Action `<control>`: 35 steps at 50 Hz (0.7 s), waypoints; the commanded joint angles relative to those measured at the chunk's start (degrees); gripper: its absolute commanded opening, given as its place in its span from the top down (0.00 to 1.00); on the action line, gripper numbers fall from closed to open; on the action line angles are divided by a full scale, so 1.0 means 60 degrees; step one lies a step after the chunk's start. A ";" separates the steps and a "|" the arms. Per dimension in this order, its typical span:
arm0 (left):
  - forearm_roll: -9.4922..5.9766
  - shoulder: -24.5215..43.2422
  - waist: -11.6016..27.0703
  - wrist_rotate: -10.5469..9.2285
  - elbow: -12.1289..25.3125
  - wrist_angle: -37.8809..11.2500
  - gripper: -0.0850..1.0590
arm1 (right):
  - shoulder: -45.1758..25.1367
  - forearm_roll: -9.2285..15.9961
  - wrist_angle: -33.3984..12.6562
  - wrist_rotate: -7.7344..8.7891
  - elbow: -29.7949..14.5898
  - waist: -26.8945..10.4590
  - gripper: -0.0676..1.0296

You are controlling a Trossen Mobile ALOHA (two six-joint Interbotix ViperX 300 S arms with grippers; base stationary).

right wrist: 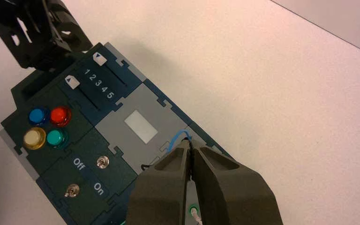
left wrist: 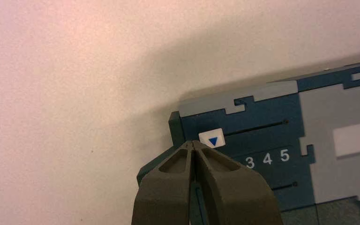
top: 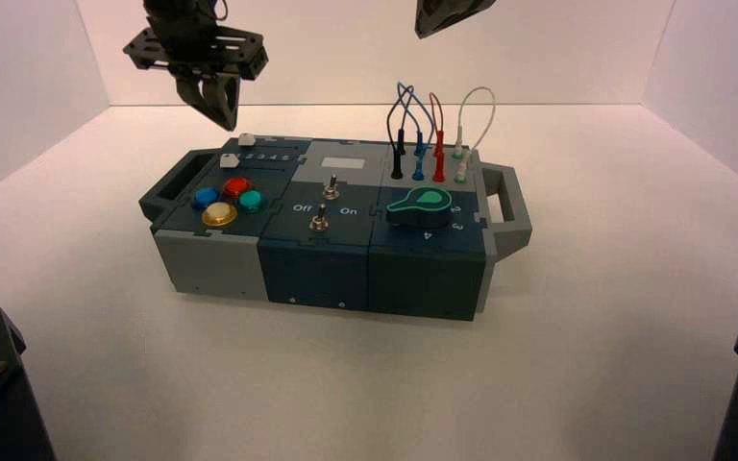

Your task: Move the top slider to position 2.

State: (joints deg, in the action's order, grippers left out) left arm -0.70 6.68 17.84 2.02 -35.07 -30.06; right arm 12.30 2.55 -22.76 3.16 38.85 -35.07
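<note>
The top slider (left wrist: 211, 139), a small white knob with a blue triangle, sits at the end of its slot (left wrist: 255, 128) nearest the box's left handle. It also shows in the high view (top: 246, 140) and the right wrist view (right wrist: 100, 59), level with digit 1. The digit 2 (right wrist: 93, 76) is printed one step along the row; in the left wrist view my fingers hide it and only 3 4 5 show. My left gripper (left wrist: 193, 144) is shut and empty, its tips just beside the knob on the handle side (top: 229, 123). My right gripper (right wrist: 191, 143) is shut, a little above the wires.
The twin white knob (right wrist: 71, 81) sits in the nearer slot. Four round buttons (top: 227, 200), two toggle switches (top: 330, 186), a green dial (top: 421, 205) and upright wires (top: 430, 134) fill the rest of the box. Grey handles (top: 507, 202) stick out at both ends.
</note>
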 commanded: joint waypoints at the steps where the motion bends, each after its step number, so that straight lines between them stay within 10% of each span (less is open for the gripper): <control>1: 0.0029 0.0000 0.0015 0.0015 0.0293 0.0059 0.95 | 0.0103 0.0044 0.0103 -0.0015 -0.0117 -0.0044 0.96; 35: 0.0059 0.0205 -0.0029 0.0073 0.0454 0.0029 0.95 | 0.0103 0.0059 0.0103 -0.0015 -0.0103 -0.0059 0.96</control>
State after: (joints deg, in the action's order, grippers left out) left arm -0.44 8.96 17.75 2.29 -33.66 -30.06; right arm 12.30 2.64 -22.68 3.08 38.94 -35.07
